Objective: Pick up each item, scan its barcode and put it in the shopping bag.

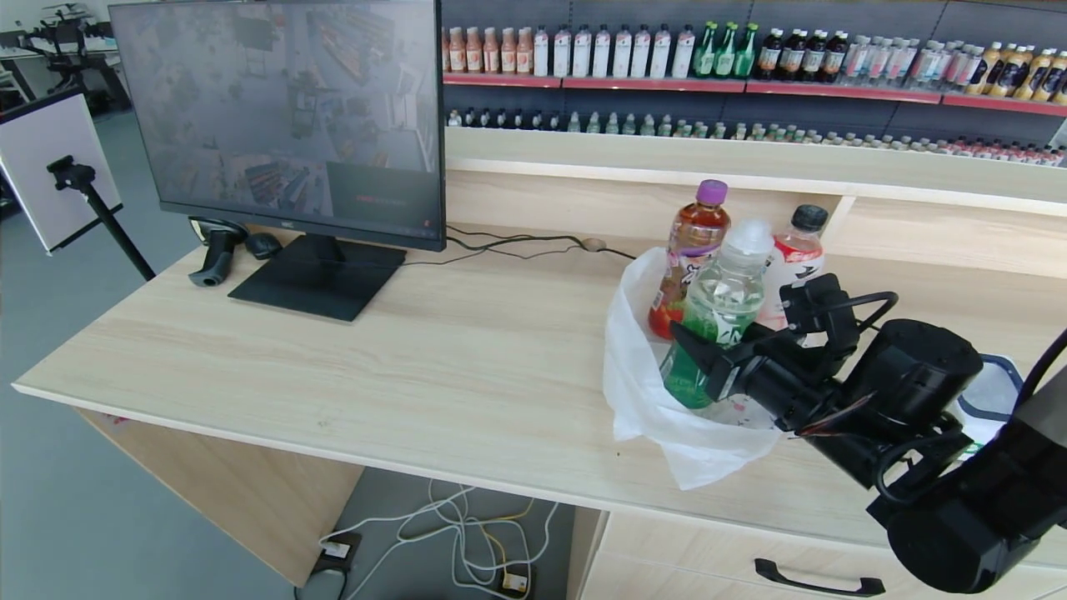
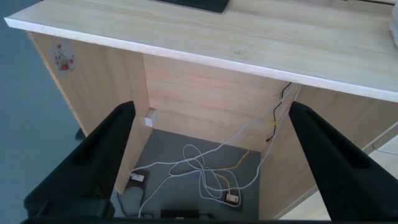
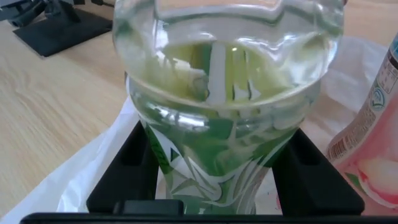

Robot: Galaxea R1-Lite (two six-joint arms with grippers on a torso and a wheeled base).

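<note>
Right now the right gripper is clamped on a clear plastic bottle with a green label and a pale cap. Its black fingers press the lower body from both sides, as the right wrist view shows close up. The bottle leans a little and its base sits inside the mouth of a crumpled white plastic shopping bag. That bag lies open on the right part of the light wooden table. Whether the base rests on the bag's bottom or hangs just above it cannot be told.

Two more bottles stand upright in the bag, just behind the held one. One is an orange-red drink bottle with a purple cap, and beside it, towards the right, is a pink-and-white bottle with a black cap. The held bottle overlaps both in the head view.

Well apart, on the table's far left, a black handheld barcode scanner stands next to a dark computer mouse. Both are at the foot of a large black monitor.

The left gripper is low, in front of the table's near edge, with its two dark fingers spread wide and nothing between them. Beyond it, under the table, white and yellow cables lie looped on the floor.

Rows of drink bottles fill the red-edged wall shelves behind the table.
</note>
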